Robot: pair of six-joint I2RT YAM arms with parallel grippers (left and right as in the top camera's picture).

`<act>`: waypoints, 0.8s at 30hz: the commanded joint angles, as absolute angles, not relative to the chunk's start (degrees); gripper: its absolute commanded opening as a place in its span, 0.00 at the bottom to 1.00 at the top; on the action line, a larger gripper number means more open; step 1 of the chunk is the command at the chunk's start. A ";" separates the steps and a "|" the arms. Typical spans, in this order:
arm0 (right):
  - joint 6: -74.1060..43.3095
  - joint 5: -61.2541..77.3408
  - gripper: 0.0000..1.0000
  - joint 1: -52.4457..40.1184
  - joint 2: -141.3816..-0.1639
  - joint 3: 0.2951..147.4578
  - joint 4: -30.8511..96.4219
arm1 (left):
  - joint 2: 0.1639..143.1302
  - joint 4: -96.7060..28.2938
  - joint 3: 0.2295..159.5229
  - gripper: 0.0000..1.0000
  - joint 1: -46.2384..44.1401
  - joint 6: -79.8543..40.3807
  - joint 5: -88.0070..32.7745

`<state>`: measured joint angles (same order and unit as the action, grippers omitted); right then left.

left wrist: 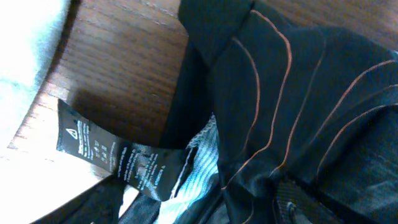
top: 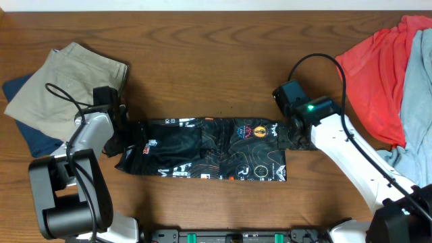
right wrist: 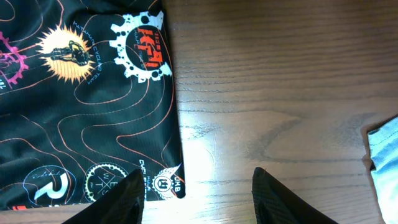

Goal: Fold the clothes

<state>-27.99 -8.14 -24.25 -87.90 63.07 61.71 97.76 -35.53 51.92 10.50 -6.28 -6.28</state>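
The black jersey (top: pixel 209 148) with orange contour lines and round logos lies folded into a long strip across the table's middle. My left gripper (top: pixel 120 138) is at its bunched left end. In the left wrist view the jersey (left wrist: pixel 298 93) and its care label (left wrist: pixel 124 158) fill much of the frame; cloth lies between and over the fingers (left wrist: pixel 196 202), which look spread apart. My right gripper (top: pixel 289 133) is at the strip's right end. Its fingers (right wrist: pixel 196 186) are open and empty, straddling the jersey's (right wrist: pixel 81 124) near right corner over bare wood.
Khaki shorts (top: pixel 67 81) lie on a dark blue garment (top: pixel 30 138) at the far left, close to my left arm. A red shirt (top: pixel 378 74) and a pale blue-grey garment (top: pixel 415 101) are heaped at the right; its edge shows in the right wrist view (right wrist: pixel 382 155).
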 commanded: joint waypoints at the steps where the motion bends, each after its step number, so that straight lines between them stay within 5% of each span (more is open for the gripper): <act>1: -27.33 -9.23 0.54 -23.53 -87.74 63.64 61.73 | 99.74 -35.44 50.78 0.72 10.70 -5.10 -8.14; 6: -27.33 -9.23 0.54 -23.53 -87.74 63.64 61.95 | 102.98 -35.07 50.78 0.68 10.68 -5.15 -8.62; 12: -27.33 -9.23 0.54 -23.53 -87.74 63.64 61.98 | 104.07 -35.09 50.81 0.46 10.55 -5.15 -10.11; 18: -27.33 -9.26 0.53 -23.53 -87.74 63.64 61.95 | 104.05 -35.09 50.85 0.14 10.55 -5.17 -10.09; 24: -27.31 -9.30 0.53 -23.51 -87.74 63.64 61.91 | 104.03 -37.54 52.60 0.06 10.55 -5.98 -9.72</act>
<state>-27.97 -8.54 -24.25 -87.90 63.07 61.89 100.07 -35.75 54.04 10.52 -5.56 -9.78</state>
